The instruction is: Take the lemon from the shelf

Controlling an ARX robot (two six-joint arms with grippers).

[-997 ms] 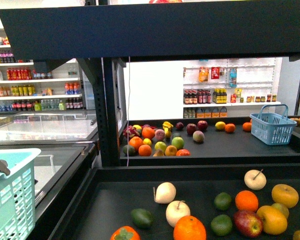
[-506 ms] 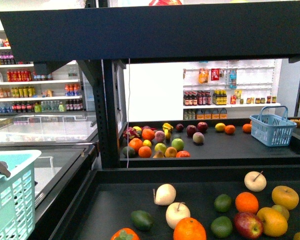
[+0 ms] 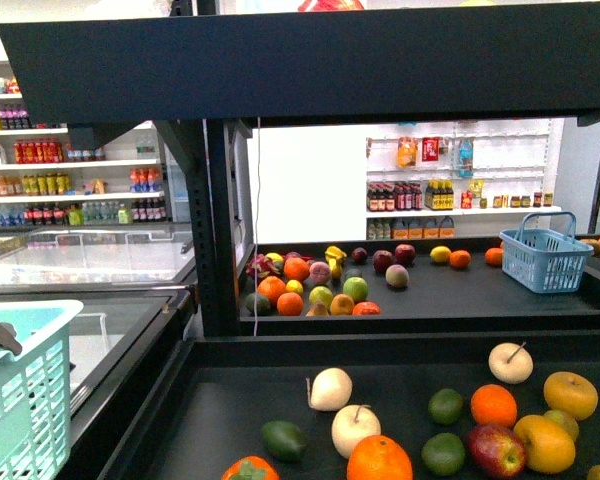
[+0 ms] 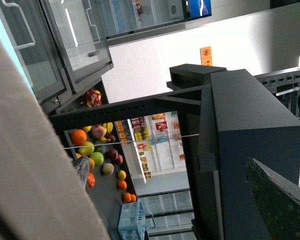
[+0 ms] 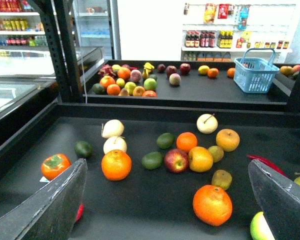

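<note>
Nothing is picked yet: your right gripper (image 5: 167, 200) hangs spread and empty above the shelf (image 5: 155, 200). Left claw state cannot be told. Locating and grasping a lemon remains.

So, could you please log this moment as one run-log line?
phase: pre-reach | right fingers: open over shelf fruit | left: state unclear | lemon: not picked

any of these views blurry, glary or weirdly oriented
Front view: sharp, evenly lit, glare on the glass freezer lid. Left wrist view: turned sideways, a blurred pale surface fills one side. Right wrist view: clear on the black metal shelf, gripper fingers soft at the edge.
</note>
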